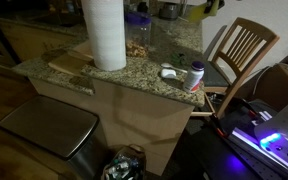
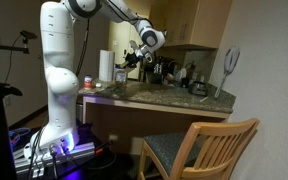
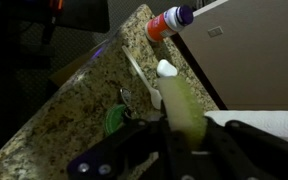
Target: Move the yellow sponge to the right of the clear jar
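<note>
My gripper (image 3: 184,138) is shut on the yellow sponge (image 3: 180,100), a flat yellow-green block that sticks out forward between the fingers in the wrist view. In an exterior view the gripper (image 2: 136,58) hangs well above the granite counter (image 2: 174,100), beside the paper-towel roll (image 2: 105,66). The clear jar (image 1: 137,46) with brownish contents stands on the counter just right of the paper-towel roll (image 1: 105,33) in an exterior view. The jar does not show in the wrist view.
A small white bottle with a red label (image 1: 195,77) stands near the counter's corner, next to a small white object (image 1: 170,72). It also shows in the wrist view (image 3: 169,20). A wooden chair (image 1: 239,50) stands beside the counter. A green item (image 3: 114,120) lies on the counter.
</note>
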You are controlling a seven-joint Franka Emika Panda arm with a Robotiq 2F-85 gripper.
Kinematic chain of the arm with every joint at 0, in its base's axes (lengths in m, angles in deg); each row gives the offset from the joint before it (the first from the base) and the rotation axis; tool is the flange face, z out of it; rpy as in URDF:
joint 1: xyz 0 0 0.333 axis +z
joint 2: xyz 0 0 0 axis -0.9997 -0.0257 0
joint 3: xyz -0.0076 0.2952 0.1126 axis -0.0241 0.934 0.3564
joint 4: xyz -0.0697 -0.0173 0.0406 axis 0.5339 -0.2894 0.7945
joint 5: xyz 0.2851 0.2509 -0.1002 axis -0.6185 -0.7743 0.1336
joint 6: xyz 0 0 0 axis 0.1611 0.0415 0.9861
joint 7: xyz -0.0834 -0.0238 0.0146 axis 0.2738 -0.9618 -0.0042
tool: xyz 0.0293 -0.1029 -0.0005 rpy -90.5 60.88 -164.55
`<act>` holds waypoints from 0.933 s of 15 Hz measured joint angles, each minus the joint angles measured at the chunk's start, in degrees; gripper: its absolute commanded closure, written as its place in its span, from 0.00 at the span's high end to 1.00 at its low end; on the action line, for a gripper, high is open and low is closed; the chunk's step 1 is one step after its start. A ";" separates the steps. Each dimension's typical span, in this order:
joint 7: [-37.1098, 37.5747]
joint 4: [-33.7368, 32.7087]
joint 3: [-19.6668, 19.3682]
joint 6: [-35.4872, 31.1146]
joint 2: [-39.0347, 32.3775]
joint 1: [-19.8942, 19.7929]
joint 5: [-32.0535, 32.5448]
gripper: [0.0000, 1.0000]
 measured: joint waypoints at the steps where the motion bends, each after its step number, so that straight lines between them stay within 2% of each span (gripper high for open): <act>1: -0.02 -0.42 -0.54 0.33 -0.01 0.53 0.98 0.03; 3: -0.69 -0.97 -1.35 1.21 -0.02 1.41 1.93 0.03; 4: -1.32 -1.28 -1.61 2.17 -0.09 1.74 2.09 0.13; 7: -2.57 -2.08 -2.11 4.82 -0.41 2.23 2.26 0.13; 8: -2.61 -2.13 -2.14 4.89 -0.43 2.24 2.26 0.03; 11: -1.82 -2.14 -2.22 4.81 -0.43 2.38 2.24 0.03; 14: 0.44 -2.14 -2.24 1.85 -0.15 2.85 6.10 0.03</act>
